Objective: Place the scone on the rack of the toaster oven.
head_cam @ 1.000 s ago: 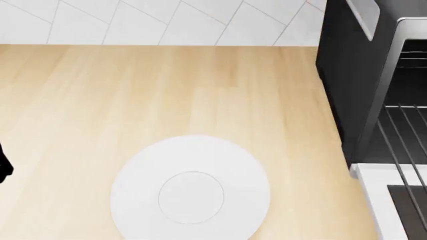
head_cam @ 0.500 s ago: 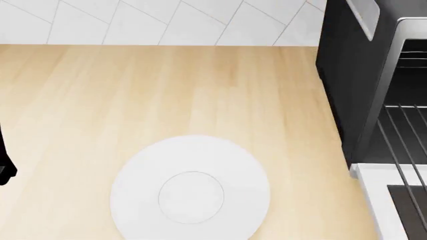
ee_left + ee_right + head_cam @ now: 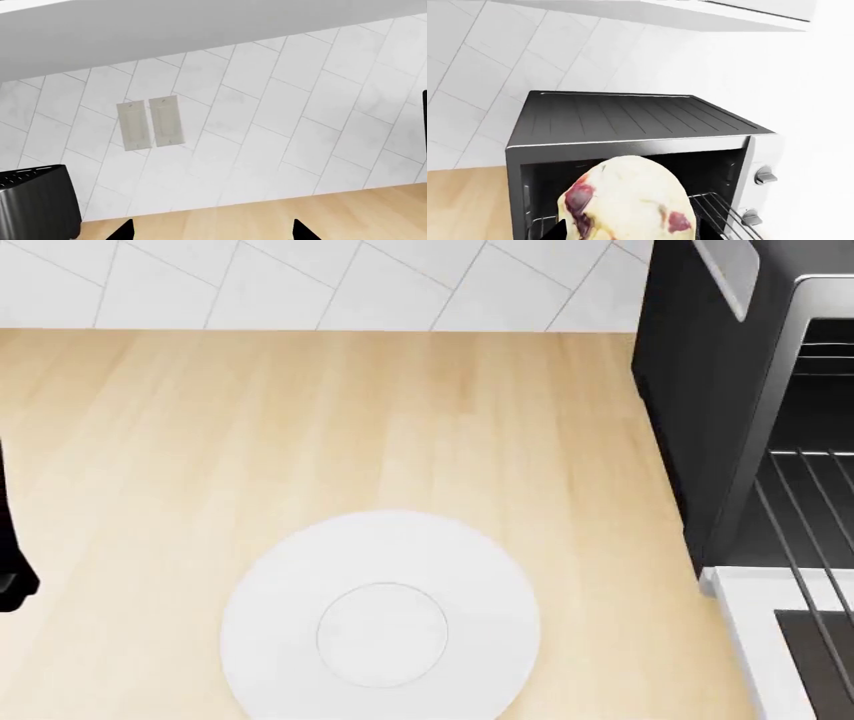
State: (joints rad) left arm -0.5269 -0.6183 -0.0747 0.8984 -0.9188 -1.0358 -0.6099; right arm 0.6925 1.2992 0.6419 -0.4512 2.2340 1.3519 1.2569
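The scone [image 3: 627, 200], pale yellow with dark red berry bits, fills the space between my right gripper's [image 3: 632, 232] black fingertips, which are shut on it. It hangs in front of the toaster oven's [image 3: 627, 120] open dark cavity, just above the front of the wire rack [image 3: 720, 207]. In the head view the toaster oven [image 3: 681, 390] stands at the right edge with its rack [image 3: 801, 530] showing; the scone and right gripper are out of that view. My left gripper [image 3: 213, 232] is open and empty above the wooden counter.
A round white plate [image 3: 267, 630] lies empty on the counter [image 3: 334, 420] left of the oven. The oven's white-framed door [image 3: 754, 620] is folded down. A dark part of my left arm [image 3: 11, 575] shows at the counter's left edge. A black appliance [image 3: 37, 200] stands by the tiled wall.
The dark part of my left arm at the head view's left edge has crept slightly further into view. The plate and oven have not moved.
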